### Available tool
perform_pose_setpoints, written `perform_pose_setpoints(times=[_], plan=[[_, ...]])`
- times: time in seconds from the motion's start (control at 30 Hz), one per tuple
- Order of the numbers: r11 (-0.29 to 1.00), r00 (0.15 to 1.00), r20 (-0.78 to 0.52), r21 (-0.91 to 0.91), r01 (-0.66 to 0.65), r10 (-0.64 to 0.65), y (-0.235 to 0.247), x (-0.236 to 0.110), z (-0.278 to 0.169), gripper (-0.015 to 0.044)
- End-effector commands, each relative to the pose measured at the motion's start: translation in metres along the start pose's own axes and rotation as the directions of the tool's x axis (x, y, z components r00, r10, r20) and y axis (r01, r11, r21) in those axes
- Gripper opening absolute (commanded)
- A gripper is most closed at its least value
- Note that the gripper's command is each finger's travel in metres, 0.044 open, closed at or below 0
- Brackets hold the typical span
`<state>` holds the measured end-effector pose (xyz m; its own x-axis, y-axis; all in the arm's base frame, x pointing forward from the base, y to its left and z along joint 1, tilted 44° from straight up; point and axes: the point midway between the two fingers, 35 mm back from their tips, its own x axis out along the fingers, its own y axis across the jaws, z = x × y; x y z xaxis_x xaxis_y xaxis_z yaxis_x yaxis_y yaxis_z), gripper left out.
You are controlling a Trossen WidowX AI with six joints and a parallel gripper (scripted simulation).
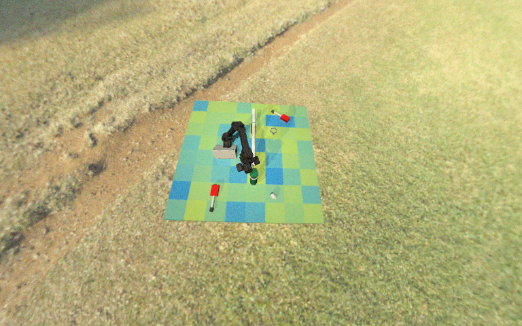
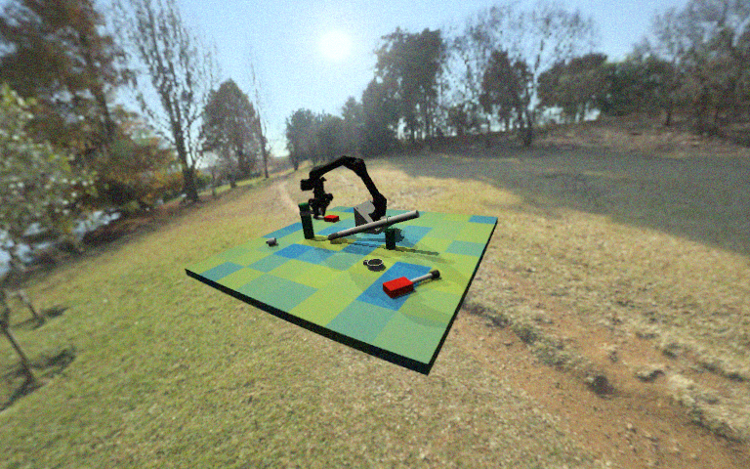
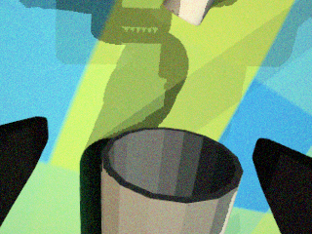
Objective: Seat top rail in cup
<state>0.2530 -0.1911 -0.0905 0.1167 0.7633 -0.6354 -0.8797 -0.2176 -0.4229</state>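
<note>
The pale rail slopes through the loop on the short post. Its far end is raised; its end towards the big post is low near the mat, and shows at the top of the wrist view. The big green post stands upright, with its pale band near the cap. The rail-end cup is empty, its open mouth facing the rail side. My gripper is open beside the post top, one finger on each side of the cup, with gaps. The rail is outside the fingers.
Two red-handled tools lie on the mat, one near the front left, one near the back right. A loose ring and a small pale fitting also lie there. A grey block is at the arm's base.
</note>
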Motion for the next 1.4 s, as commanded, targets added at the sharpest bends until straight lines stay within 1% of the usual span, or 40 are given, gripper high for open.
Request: perform_pose_setpoints(times=[0.0,0.4,0.5,0.6,0.73,0.93,1.13,1.37], plan=[[1.000,1.000,0.002,-0.011,0.007,-0.007,0.000,0.005,0.001,0.0414],[1.000,1.000,0.002,-0.011,0.007,-0.007,0.000,0.005,0.001,0.0099],[1.000,1.000,0.002,-0.011,0.007,-0.007,0.000,0.005,0.001,0.0079],[1.000,1.000,-0.008,-0.008,0.000,0.000,-0.002,0.005,0.001,0.0000],[1.000,0.999,-0.029,-0.003,-0.012,0.012,-0.006,0.006,0.001,0.0000],[1.000,0.999,-0.030,0.000,-0.012,0.012,-0.006,0.006,0.001,0.0000],[0.999,0.999,-0.043,0.050,-0.009,0.012,-0.011,0.008,0.001,0.0000],[0.999,0.999,-0.043,0.050,-0.009,0.012,-0.011,0.008,0.001,0.0000]])
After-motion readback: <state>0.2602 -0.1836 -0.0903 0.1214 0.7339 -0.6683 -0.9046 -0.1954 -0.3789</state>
